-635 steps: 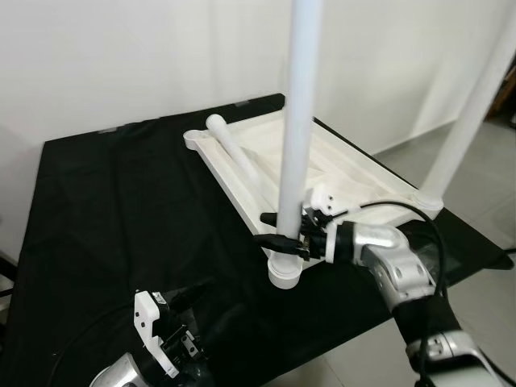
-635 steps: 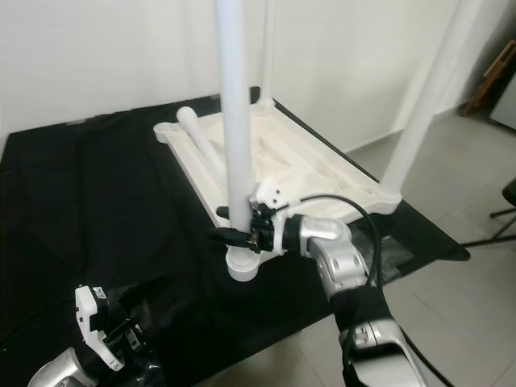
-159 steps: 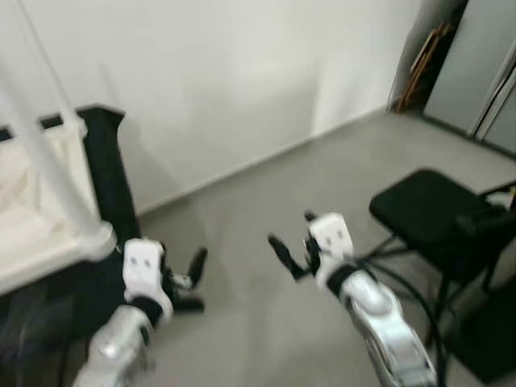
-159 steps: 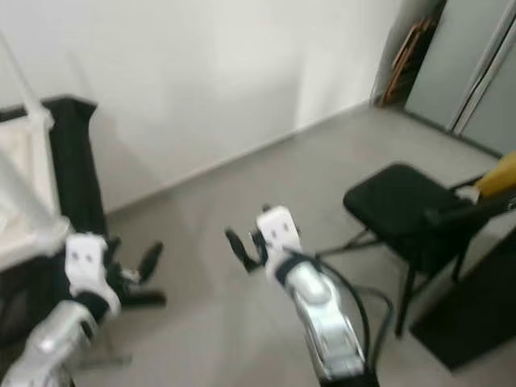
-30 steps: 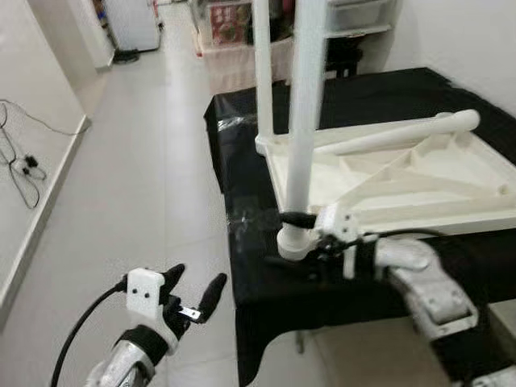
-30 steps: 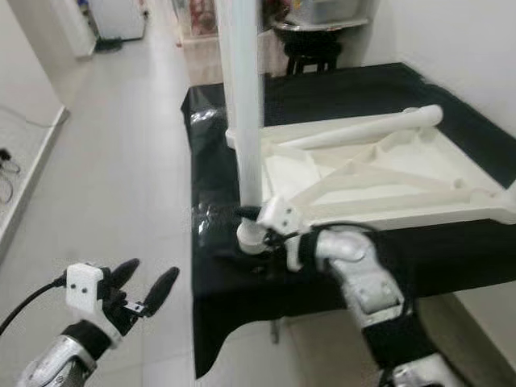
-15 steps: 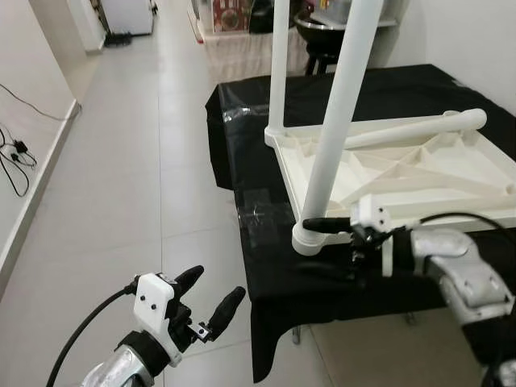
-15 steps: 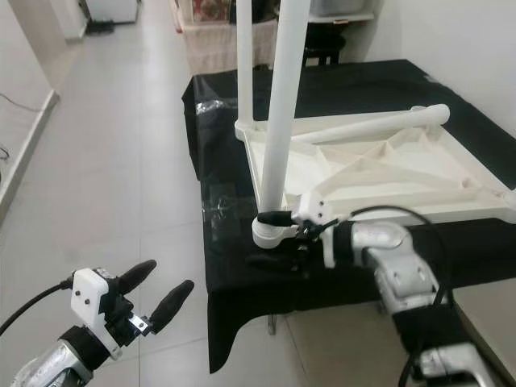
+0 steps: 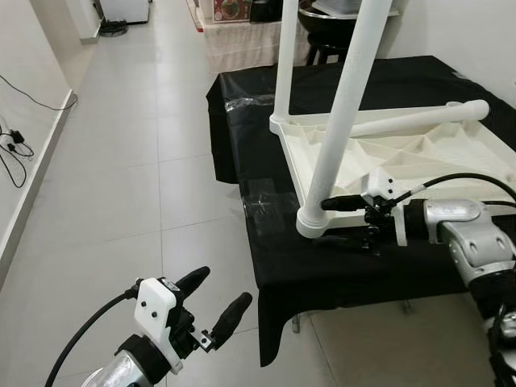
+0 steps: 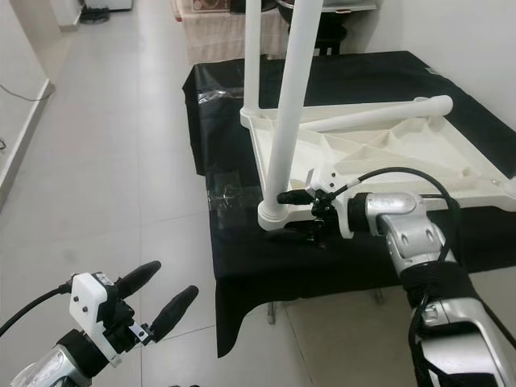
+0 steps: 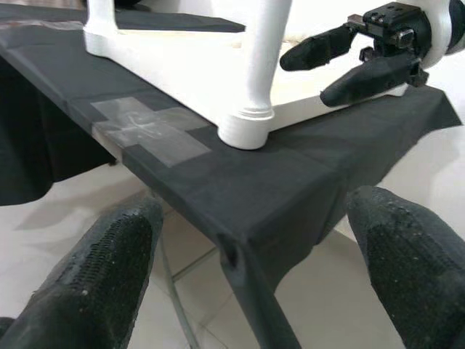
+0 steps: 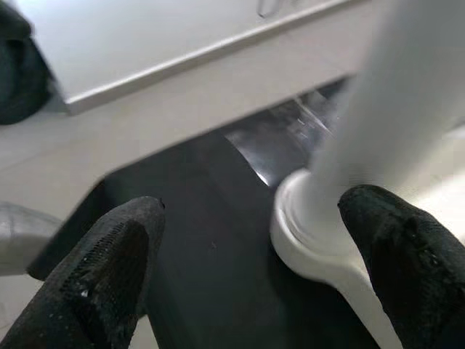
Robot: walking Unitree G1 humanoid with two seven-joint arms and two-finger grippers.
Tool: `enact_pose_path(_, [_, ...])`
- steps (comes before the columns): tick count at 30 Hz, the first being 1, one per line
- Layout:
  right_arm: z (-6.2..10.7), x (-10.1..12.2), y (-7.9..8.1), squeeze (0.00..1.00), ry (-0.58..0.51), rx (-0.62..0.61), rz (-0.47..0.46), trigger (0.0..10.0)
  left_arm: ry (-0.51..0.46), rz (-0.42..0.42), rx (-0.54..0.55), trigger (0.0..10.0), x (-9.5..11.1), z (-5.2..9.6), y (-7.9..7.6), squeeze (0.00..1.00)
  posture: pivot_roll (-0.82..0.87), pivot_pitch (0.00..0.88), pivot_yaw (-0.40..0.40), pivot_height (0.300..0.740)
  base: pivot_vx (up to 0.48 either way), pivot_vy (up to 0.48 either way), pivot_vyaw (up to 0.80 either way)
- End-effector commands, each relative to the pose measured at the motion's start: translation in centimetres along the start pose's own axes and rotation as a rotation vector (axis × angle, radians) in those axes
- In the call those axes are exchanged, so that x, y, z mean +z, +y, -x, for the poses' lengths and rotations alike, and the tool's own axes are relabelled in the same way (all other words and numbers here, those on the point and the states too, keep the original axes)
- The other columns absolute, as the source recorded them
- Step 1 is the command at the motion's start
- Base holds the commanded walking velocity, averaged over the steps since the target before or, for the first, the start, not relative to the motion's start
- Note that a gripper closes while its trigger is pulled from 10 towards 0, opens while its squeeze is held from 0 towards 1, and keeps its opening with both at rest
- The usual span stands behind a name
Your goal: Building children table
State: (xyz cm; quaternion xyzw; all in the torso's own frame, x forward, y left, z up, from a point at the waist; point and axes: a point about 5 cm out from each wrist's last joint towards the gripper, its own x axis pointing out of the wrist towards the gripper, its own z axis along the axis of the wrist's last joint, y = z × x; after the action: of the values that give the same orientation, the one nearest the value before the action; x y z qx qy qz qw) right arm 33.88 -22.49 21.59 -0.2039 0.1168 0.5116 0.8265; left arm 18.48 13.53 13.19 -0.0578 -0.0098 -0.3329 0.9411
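A white children's table top [image 9: 419, 157] lies upside down on a table under a black cloth [image 9: 242, 113]. Two white legs stand up from it: the near corner leg [image 9: 343, 113] and a far one [image 9: 286, 64]. A third leg [image 10: 379, 114] lies across the top. My right gripper [image 9: 348, 219] is open beside the socket [image 12: 312, 240] of the near corner leg, with one finger [image 9: 343, 203] against it. My left gripper [image 9: 216, 297] hangs open over the floor, short of the cloth's corner; its fingers [image 11: 94, 276] frame the same socket [image 11: 247, 127].
Pale tiled floor [image 9: 121, 185] stretches to the left, and cables [image 9: 12, 149] lie by the wall. A patch of clear tape [image 9: 262, 201] sits on the cloth by the near corner. Dark furniture [image 9: 322, 28] stands behind the table.
The whole view has shifted, so the camera has moved. My right gripper stays open at the near leg's socket. The left gripper stays open above the floor.
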Motion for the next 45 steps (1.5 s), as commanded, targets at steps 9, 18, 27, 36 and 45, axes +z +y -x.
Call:
enact_pose_path(9, [-0.2, 1.6, -2.4, 0.0, -0.017, -0.143, 0.082, 10.0, 0.022, -0.019, -0.015, 10.0, -0.2, 0.6, -0.3, 0.0, 0.02, 0.184, -0.015, 0.74, 0.0, 0.0, 0.0])
enact_pose_path(18, [-2.8, 4.7, -2.3, 0.0, -0.227, -0.104, 0.131, 10.0, 0.025, -0.02, -0.02, 10.0, -0.2, 0.7, -0.5, 0.0, 0.02, 0.191, -0.014, 0.74, 0.0, 0.0, 0.0])
enact_pose_path(27, [-3.9, 6.2, -2.7, 0.0, -0.309, -0.02, 0.087, 0.0, 0.024, -0.019, -0.04, 10.0, 0.4, 1.1, -1.3, 0.0, 0.04, 0.226, -0.019, 0.74, 0.0, 0.0, 0.0])
enact_pose_path(36, [-3.8, 6.7, -3.1, 0.0, -0.325, 0.02, 0.076, 0.0, 0.036, -0.004, -0.048, 10.0, 0.5, 1.7, -2.2, 0.0, 0.05, 0.253, -0.025, 0.74, 0.0, 0.0, 0.0])
enact_pose_path(45, [-4.5, -0.2, -1.1, 0.0, -0.254, -0.233, -0.189, 0.0, 0.027, -0.04, -0.075, 10.0, 0.6, 1.4, -2.3, 0.0, 0.02, 0.251, -0.06, 0.74, 0.0, 0.0, 0.0])
